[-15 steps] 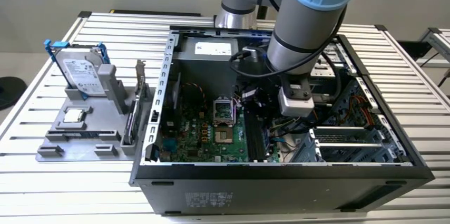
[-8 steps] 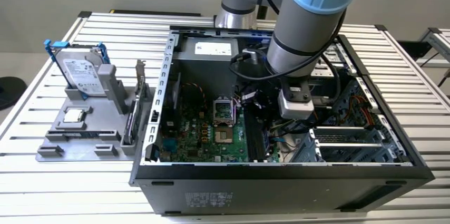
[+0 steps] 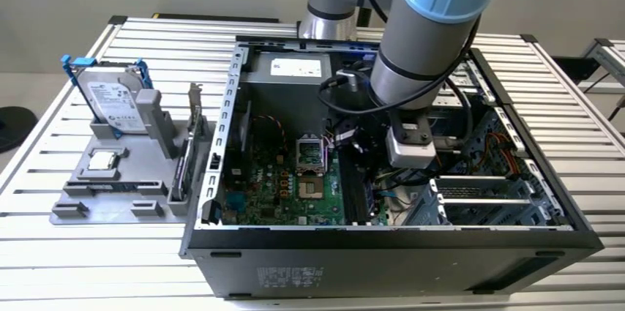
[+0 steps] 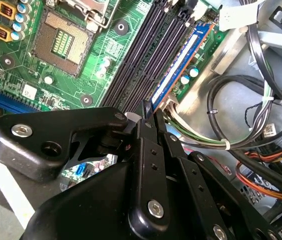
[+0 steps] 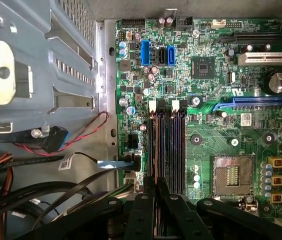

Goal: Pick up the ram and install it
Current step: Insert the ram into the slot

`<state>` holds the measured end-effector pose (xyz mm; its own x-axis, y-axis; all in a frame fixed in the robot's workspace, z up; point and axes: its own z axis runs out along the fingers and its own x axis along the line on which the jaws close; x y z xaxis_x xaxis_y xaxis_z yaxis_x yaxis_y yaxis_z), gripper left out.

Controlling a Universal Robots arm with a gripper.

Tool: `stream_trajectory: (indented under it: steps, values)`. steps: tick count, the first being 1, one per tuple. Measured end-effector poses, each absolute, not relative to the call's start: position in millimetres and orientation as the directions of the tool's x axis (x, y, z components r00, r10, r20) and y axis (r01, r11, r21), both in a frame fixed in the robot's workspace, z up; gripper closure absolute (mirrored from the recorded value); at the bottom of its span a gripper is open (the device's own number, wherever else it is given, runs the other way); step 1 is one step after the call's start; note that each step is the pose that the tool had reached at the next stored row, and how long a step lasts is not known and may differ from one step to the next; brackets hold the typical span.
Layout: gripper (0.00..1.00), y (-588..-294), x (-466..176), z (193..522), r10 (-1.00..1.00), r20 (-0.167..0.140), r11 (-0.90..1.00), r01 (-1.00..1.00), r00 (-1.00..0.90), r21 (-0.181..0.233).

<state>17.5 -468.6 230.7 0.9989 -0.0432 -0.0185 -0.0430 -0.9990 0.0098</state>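
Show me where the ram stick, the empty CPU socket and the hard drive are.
ram [image 4: 180, 67], second wrist view, on its pale label strip.
CPU socket [image 5: 232, 175], first wrist view, on the pin field.
hard drive [image 3: 110, 100], exterior view, on its labelled face.

Just past the matt black gripper [image 4: 148, 107], the ram [image 4: 180, 65] shows a glossy blue strip; the circuit board [image 4: 111, 45] beneath is shiny green.

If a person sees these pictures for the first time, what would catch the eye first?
Probably the big grey and blue robot arm that reaches down into the open computer case on the slatted table. Next comes the bright green motherboard with its empty CPU socket. In the second wrist view the gripper sits at the near end of the ram, which stands in a slot.
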Motion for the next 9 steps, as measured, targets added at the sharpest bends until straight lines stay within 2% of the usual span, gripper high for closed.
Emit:
stream_trajectory:
  steps: [9]
  values:
    - [1.0,-469.9,16.4,228.7,-0.039,-0.019,-0.999,-0.039,0.999,0.01]
